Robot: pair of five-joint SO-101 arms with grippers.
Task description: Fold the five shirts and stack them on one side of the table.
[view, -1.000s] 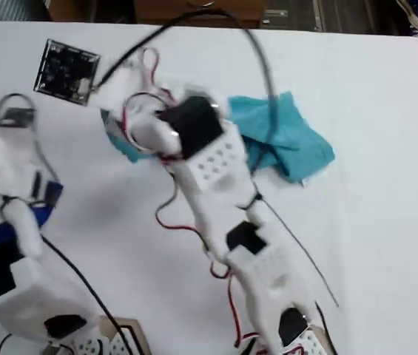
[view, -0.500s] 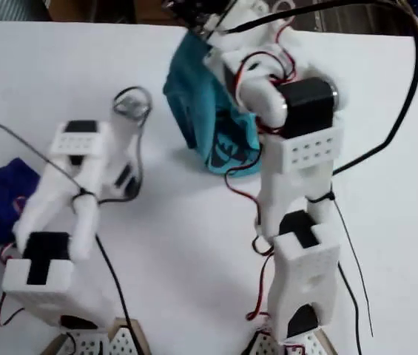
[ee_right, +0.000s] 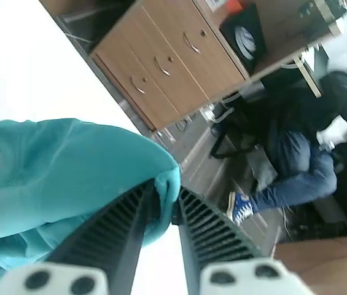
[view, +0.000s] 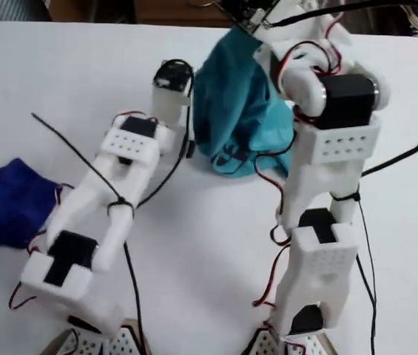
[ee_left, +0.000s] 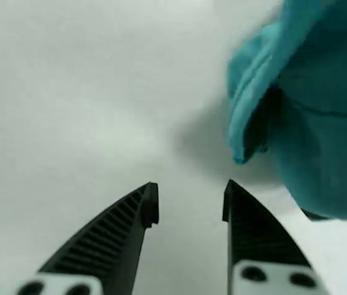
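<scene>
One teal shirt [view: 231, 118], apparently one blue shirt [view: 9, 207] cut off at the edge, one left arm [view: 131, 151], one right arm [view: 325, 255].

So the left arm [view: 98, 214] is stretched out low from its base at the near edge, angled in toward the middle. Its wrist is tipped down, so the left hand [ee_left: 188, 206] points at the surface [view: 194, 244]. Jaws are spread apart, nothing between them.

The right arm [view: 327, 200] stands way taller, lower link close to vertical, upper part reaching for the far edge. The right hand [ee_right: 166, 193] is up off the surface, jaws pinched together on a fold of the teal shirt [ee_right: 69, 166], which hangs down from it.
</scene>
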